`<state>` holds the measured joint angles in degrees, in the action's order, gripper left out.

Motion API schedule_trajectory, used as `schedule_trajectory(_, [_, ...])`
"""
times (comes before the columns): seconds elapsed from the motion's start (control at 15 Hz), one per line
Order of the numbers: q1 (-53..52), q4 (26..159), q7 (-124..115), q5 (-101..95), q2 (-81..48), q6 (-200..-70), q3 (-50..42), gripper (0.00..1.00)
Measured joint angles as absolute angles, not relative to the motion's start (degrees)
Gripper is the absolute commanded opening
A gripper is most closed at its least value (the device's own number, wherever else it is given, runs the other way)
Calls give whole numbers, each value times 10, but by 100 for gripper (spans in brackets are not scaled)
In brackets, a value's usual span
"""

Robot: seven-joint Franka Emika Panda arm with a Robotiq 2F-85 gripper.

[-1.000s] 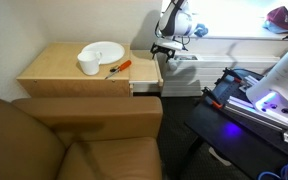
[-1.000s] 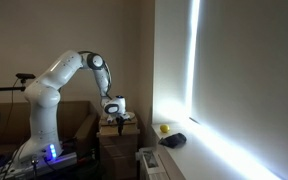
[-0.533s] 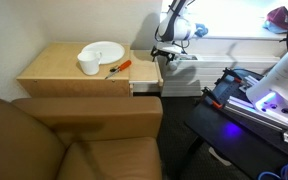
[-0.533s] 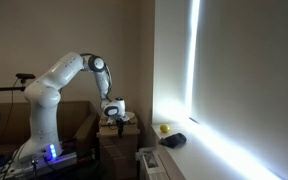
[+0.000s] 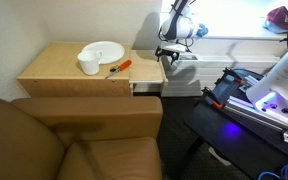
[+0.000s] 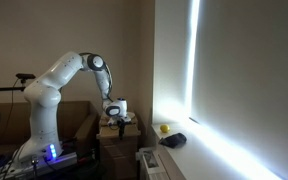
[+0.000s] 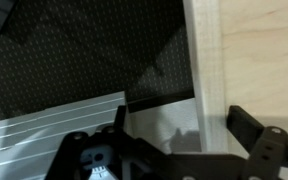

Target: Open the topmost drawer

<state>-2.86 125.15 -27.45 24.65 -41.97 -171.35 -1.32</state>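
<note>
The topmost drawer (image 5: 149, 68) of the light tan bedside cabinet (image 5: 59, 70) is pulled part-way out, and its pale inside shows. My gripper (image 5: 168, 53) hangs over the drawer's outer front edge. In the wrist view the drawer's front board (image 7: 208, 70) runs upright between my two fingers (image 7: 179, 125). The pale drawer inside (image 7: 269, 60) lies on one side of the board. The fingers are apart, and a gap shows between one finger and the board. In an exterior view the gripper (image 6: 114, 117) sits low over the cabinet.
A white plate (image 5: 106, 49), a white cup (image 5: 89, 65) and an orange-handled tool (image 5: 119, 68) lie on the cabinet top. A brown sofa (image 5: 74, 135) stands in front. A white ribbed heater (image 7: 34, 130) and dark carpet (image 7: 94, 50) lie beside the drawer. The robot base (image 5: 264, 100) glows blue.
The gripper has moved slightly away from the cabinet, and the drawer has slid out a little further with it.
</note>
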Motion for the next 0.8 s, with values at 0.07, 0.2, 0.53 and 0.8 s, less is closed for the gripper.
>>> schedule_trajectory(0.07, [-34,1255,-276,247,-416,-1703,-24,100])
schedule_trajectory(0.2, [-47,1263,-284,246,-408,-1680,-48,100])
schedule_trajectory(0.53, [-59,1287,-303,241,-391,-1636,-96,100])
schedule_trajectory(0.8, [-59,1301,-321,234,-383,-1616,-119,100])
